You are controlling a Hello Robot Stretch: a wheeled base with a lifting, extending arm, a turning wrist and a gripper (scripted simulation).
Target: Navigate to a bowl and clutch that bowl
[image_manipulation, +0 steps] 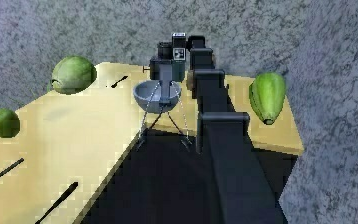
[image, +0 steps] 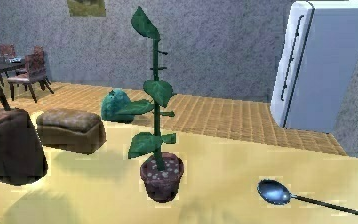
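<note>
Flanking bowl [image_manipulation: 157, 96]: round grn fruit [image_manipulation: 73, 72], long grn fruit [image_manipulation: 268, 96].

A home kitchen: a white fridge [image: 317, 65], a bread loaf [image: 71, 130] and spoon [image: 285, 194] on a pale countertop [image: 237, 160].

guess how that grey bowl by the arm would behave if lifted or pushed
The bowl looks like thin grey metal, so probably rigid, light and not fragile. Its smooth sheen suggests it could be slippery. Its rounded underside may let it rock or slide when pushed.
</note>
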